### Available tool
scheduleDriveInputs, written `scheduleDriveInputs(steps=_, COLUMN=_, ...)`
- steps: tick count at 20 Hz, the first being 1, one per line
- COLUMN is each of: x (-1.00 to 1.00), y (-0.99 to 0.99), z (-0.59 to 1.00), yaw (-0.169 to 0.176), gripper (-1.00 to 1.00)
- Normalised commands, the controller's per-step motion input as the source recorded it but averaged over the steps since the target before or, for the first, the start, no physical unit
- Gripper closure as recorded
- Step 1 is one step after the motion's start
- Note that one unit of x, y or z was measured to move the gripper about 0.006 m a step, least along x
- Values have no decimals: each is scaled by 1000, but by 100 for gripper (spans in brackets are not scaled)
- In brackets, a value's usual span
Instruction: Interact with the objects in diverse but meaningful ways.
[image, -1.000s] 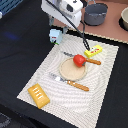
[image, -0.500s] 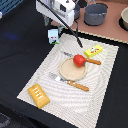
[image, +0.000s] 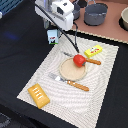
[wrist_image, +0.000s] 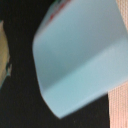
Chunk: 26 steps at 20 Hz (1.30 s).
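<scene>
A pale blue-white carton (image: 52, 36) stands on the black table just beyond the placemat's far left corner. My gripper (image: 49, 26) is right over it, and the arm's body hides the fingers. In the wrist view the carton (wrist_image: 80, 52) fills the picture, very close and tilted, with a finger's tip showing at the left edge. A red round fruit (image: 78, 60) sits on a round wooden plate (image: 70, 73). A flat yellow packet (image: 93, 50) lies at the placemat's far right. A golden-orange bread loaf (image: 38, 94) lies at its near left corner.
An orange-handled fork (image: 69, 82) lies in front of the plate and an orange-handled knife (image: 90, 61) behind it. A grey pot (image: 95, 13) and a second one (image: 76, 10) stand at the back, with a bowl (image: 124, 18) at the far right edge.
The arm has moved toward the exterior view's left and now sits over the carton. The carton looks shifted slightly left. The other objects have not moved.
</scene>
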Motion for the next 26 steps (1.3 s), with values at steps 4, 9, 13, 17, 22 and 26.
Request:
scheduleDriveInputs(steps=4, x=-459, y=-50, z=-147, yaw=170, gripper=-100)
scheduleDriveInputs(steps=9, x=-499, y=0, z=-183, yaw=213, gripper=-100)
scheduleDriveInputs(steps=13, x=-451, y=-53, z=-21, yaw=185, gripper=-100)
scheduleDriveInputs(steps=17, x=-236, y=-147, z=0, yaw=148, gripper=-100)
scheduleDriveInputs(steps=22, x=-160, y=-166, z=0, yaw=129, gripper=-100)
scheduleDriveInputs(steps=26, x=-215, y=-164, z=-34, yaw=118, gripper=100)
